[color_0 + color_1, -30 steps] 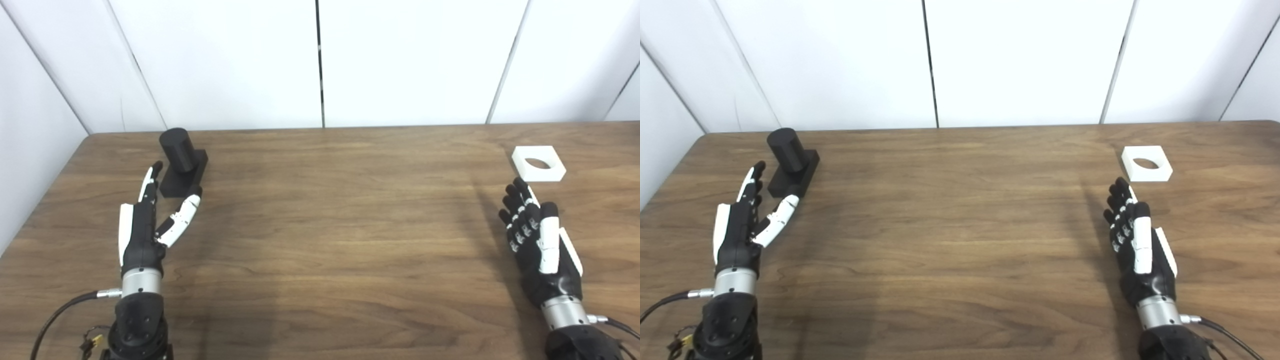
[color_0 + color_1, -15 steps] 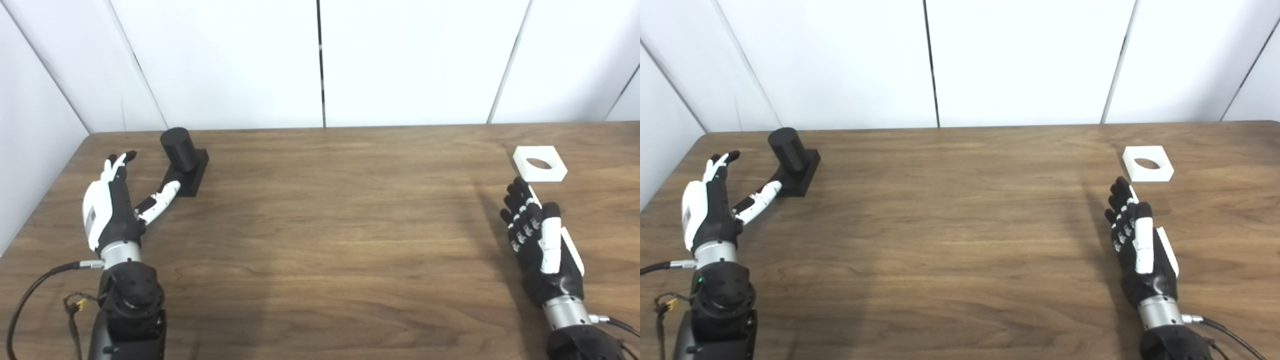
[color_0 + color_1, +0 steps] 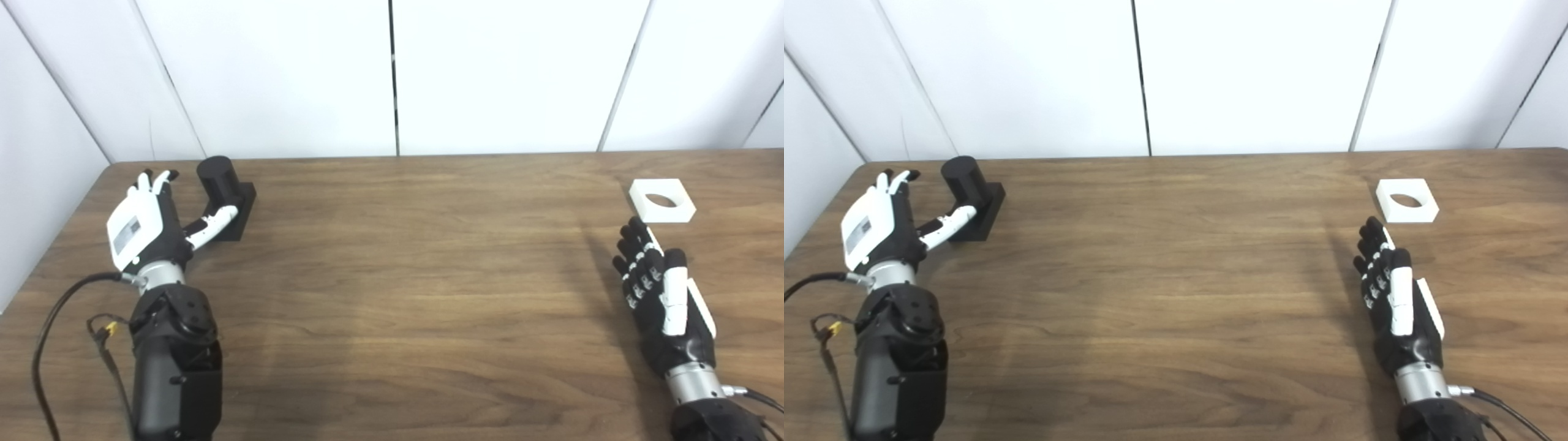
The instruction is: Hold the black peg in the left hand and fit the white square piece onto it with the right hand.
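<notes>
The black peg (image 3: 222, 184), a short cylinder on a square black base, stands at the far left of the wooden table (image 3: 392, 269). My left hand (image 3: 150, 223) is open just left of it, back of the hand up, thumb lying against the front of the base, fingers spread beside the cylinder. The white square piece (image 3: 661, 200) with a round hole lies flat at the far right. My right hand (image 3: 658, 288) is open and empty, on its edge, fingertips a short way in front of the white piece, apart from it.
White wall panels (image 3: 392, 73) stand close behind the table's far edge and along its left side. A black cable (image 3: 55, 318) hangs from my left forearm.
My left hand has moved forward and turned palm-down, coming up beside the peg with its thumb at the base. The right hand and both pieces have stayed put.
</notes>
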Robot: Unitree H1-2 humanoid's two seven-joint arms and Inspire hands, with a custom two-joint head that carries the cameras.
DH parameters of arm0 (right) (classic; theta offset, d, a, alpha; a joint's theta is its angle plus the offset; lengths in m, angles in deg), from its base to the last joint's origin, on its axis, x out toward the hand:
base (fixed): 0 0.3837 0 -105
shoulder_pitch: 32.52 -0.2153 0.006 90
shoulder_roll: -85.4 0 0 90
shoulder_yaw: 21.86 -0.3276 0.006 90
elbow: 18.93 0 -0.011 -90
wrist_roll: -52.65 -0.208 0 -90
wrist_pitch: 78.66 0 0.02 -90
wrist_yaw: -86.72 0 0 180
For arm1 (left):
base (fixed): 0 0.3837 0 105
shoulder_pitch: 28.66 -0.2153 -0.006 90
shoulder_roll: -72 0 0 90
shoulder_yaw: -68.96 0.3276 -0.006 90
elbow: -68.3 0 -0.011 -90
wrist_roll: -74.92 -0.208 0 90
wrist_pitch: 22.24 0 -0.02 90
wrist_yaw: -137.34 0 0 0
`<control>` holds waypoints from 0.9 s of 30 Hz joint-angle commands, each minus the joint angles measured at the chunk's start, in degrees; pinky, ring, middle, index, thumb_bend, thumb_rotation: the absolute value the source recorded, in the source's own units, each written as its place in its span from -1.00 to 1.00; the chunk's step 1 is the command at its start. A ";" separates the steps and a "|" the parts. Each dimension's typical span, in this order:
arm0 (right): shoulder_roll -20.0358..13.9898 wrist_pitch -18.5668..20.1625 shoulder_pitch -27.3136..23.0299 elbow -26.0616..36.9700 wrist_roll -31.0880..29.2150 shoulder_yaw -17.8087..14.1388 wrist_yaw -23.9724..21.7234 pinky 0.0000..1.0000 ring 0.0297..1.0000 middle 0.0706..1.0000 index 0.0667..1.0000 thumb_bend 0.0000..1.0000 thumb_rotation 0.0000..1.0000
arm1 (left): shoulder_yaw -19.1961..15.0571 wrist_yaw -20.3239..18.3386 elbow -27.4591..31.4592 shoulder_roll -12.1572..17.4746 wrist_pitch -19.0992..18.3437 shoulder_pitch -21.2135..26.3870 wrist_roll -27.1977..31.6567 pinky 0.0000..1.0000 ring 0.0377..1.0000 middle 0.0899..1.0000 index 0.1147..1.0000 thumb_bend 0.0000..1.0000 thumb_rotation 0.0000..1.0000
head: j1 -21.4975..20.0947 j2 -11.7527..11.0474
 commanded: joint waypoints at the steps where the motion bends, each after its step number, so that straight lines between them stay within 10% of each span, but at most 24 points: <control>1: 0.00 -2.29 -0.03 -0.44 0.23 -0.06 -0.42 1.00 1.00 0.96 0.94 0.38 1.00 | -0.74 -1.46 0.69 0.30 0.08 3.41 -3.27 1.00 1.00 1.00 0.76 0.79 0.31 | 0.08 0.08; 10: -0.01 -2.77 0.04 -1.00 -0.08 -0.12 -0.71 1.00 1.00 0.96 0.92 0.40 1.00 | -0.50 -5.88 -0.36 -2.93 0.08 4.56 -8.37 1.00 1.00 1.00 0.71 0.80 0.40 | 0.25 0.19; 27: -1.64 -4.80 0.38 -3.06 -2.00 -1.12 -2.69 1.00 1.00 0.95 0.92 0.41 1.00 | -0.06 -2.17 -6.85 -2.05 0.07 6.17 -15.00 1.00 1.00 1.00 0.72 0.73 0.38 | 1.89 0.39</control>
